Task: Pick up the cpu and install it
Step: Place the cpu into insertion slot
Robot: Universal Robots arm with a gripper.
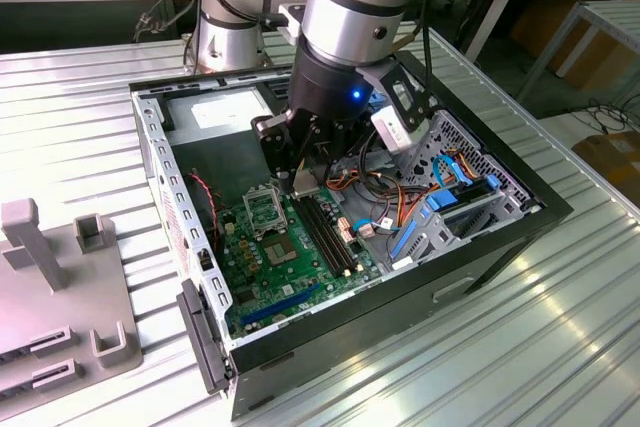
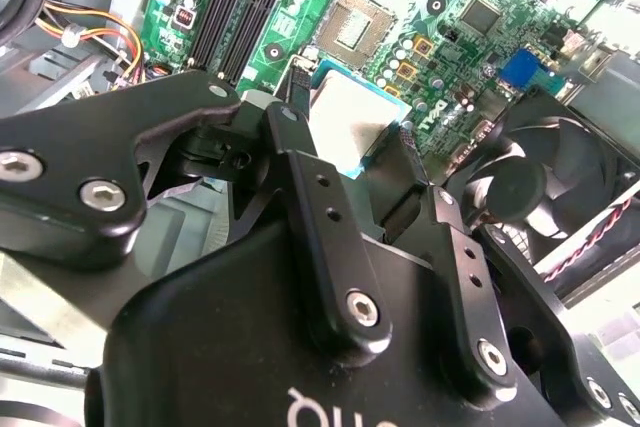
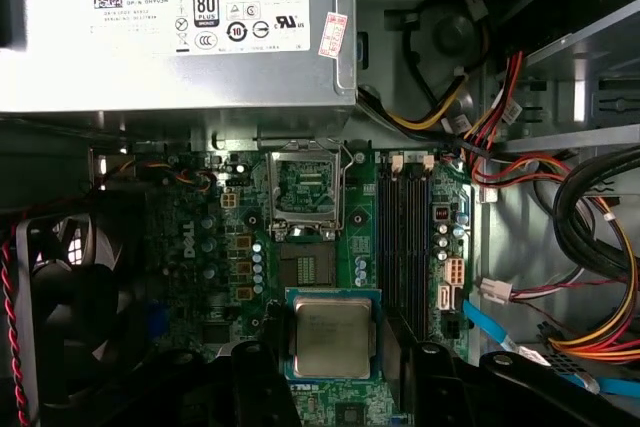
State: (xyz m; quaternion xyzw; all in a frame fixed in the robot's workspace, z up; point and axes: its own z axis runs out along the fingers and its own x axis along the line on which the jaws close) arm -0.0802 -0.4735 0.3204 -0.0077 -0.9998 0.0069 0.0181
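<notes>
The cpu (image 3: 332, 335) sits pinched between the jaws, its silver-grey top facing the first wrist view and a thin blue-green rim showing around it. The jaws are closed narrowly onto two opposite edges, one finger (image 2: 290, 112) on each side; the other two edges are free. It is held level over the green motherboard (image 1: 290, 269), inside the open computer case (image 1: 150, 147) on the ribbed metal table (image 1: 560, 347).

The metal-framed socket (image 3: 305, 187) lies close by the cpu, its dark square pin field empty. The memory slots (image 3: 405, 237) run just beside both. A fan (image 2: 530, 187) stands near one side, and bundled cables (image 3: 590, 247) crowd the case's right part in the exterior view. The power supply (image 3: 170, 27) fills the far end.

In the exterior view the gripper hides part of the cpu, and how high it hangs above the board is hard to judge.
</notes>
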